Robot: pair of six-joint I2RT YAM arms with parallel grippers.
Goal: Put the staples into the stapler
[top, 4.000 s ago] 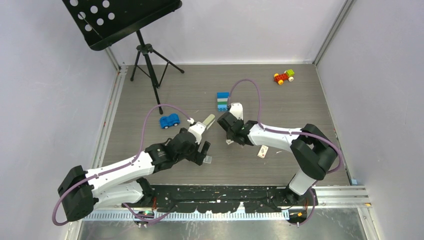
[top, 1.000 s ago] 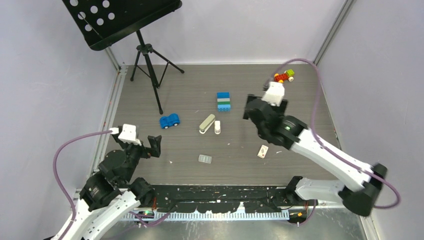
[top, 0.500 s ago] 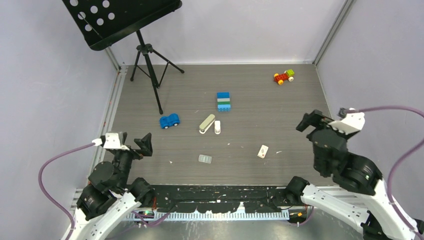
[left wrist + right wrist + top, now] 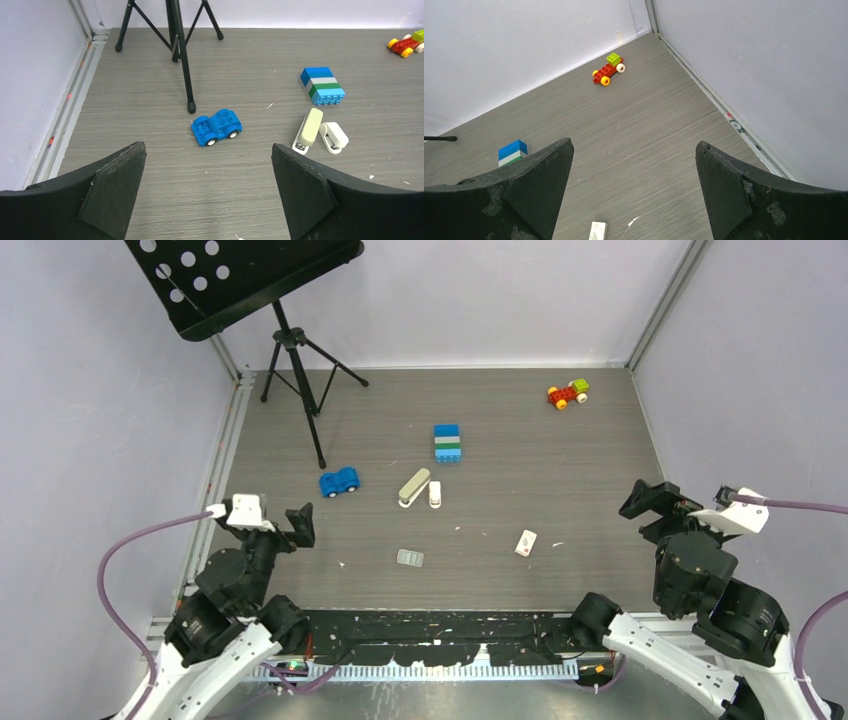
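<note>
The stapler (image 4: 414,487) lies on the table's middle, beige top up, with a small white curved piece (image 4: 435,494) beside it. The left wrist view shows the stapler (image 4: 307,131) and that white piece (image 4: 333,137) ahead to the right. The staples (image 4: 410,558), a small grey strip, lie nearer the front edge, and a tiny white box (image 4: 526,543) sits to their right. My left gripper (image 4: 278,526) hovers at the near left, open and empty (image 4: 207,155). My right gripper (image 4: 663,510) is pulled back at the near right, open and empty (image 4: 634,144). The white box (image 4: 597,231) shows well to the left of it.
A blue toy car (image 4: 340,481) sits left of the stapler. A blue, white and green block stack (image 4: 447,442) stands behind it. A red and green toy car (image 4: 567,393) is at the far right corner. A music stand's tripod (image 4: 300,370) stands at the far left.
Both arms have pulled away from the stapler at mid-table to the near corners. In the last half second the right gripper moved further right and the left edged forward.
</note>
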